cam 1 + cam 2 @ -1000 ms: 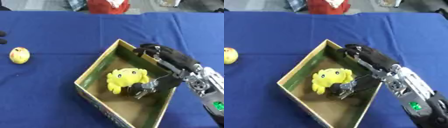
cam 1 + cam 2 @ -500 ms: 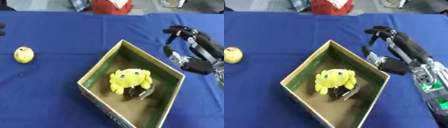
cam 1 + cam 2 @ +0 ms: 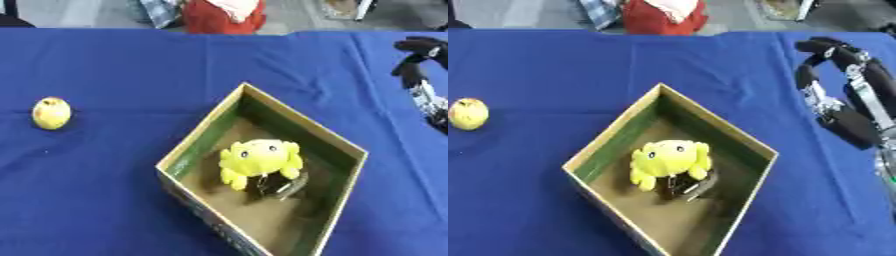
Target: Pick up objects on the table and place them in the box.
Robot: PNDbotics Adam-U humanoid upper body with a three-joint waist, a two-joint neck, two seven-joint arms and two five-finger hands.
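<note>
Table (image 3: 114,200), covered in a blue cloth, filling nearly the whole view. Box (image 3: 611,142) — open-topped cardboard, green along the inner walls and brown on the floor — sits on the cloth right of centre, turned so that one corner points toward the far edge. Right hand (image 3: 843,95), black with silver parts, shows above the cloth at the right side, well apart from the box and beyond its right corner; its fingers (image 3: 824,47) are arched forward and spread, the thumb hanging below them, and nothing lies between them — the hand holds nothing. Left hand: not seen in either view. Yellow plush toy (image 3: 258,159), rounded with two dark eyes and stubby limbs, lies inside the box on its floor, near the middle and toward the far walls. A small dark object (image 3: 278,184) with a pale glint lies on the box floor just beside the toy on its near side, touching or nearly touching it; what it is cannot be made out. Small yellow fruit (image 3: 52,113), roundish with a darker patch, rests on the cloth at the left, outside the box and well apart from it.
</note>
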